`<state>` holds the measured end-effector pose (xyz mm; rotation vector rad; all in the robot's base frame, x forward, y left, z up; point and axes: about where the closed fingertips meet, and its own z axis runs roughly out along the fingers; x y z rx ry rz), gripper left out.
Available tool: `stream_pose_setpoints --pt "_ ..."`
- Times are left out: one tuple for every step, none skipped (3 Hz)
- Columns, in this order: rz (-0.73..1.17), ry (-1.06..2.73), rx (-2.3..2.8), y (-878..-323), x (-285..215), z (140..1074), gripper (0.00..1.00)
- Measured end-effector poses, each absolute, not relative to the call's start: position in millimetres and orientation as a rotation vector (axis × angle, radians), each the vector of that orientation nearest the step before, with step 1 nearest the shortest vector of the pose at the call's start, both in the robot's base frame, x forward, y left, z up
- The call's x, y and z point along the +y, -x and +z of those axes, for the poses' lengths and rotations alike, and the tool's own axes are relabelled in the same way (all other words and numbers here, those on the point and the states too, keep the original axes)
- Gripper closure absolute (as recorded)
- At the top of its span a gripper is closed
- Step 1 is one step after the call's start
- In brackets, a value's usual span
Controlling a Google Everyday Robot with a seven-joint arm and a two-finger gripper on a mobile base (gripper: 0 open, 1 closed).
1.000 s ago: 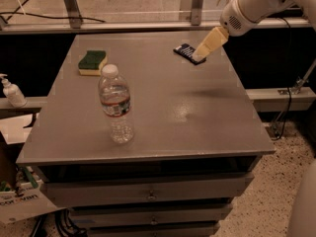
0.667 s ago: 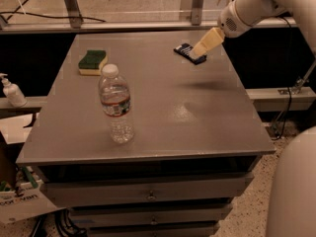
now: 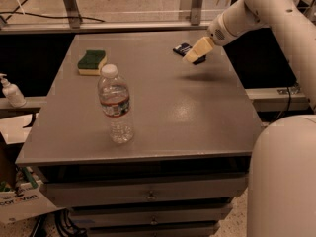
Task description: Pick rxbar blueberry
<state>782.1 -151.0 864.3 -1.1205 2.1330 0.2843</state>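
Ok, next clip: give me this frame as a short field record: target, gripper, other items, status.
target: rxbar blueberry, lying at the far right of the table
gripper: gripper right at the bar, covering part of it; contact cannot be told
other items: water bottle upright, front left; sponge far left
status: bar not yet lifted

A robot lab: end effector over a grey drawer cabinet, floor cables

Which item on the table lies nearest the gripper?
The dark navy-blue snack bar, partly behind the gripper at far right; the green-and-yellow sponge and clear water bottle sit well left.
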Motion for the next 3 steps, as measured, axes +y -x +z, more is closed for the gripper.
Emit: stream_pose_setpoints --pt "0.281 1.146 2.134 -792 -150 843 0.00" --pt "0.267 1.120 2.162 -804 -158 828 0.00" --pt "0.264 1.086 2.179 -812 -167 824 0.00"
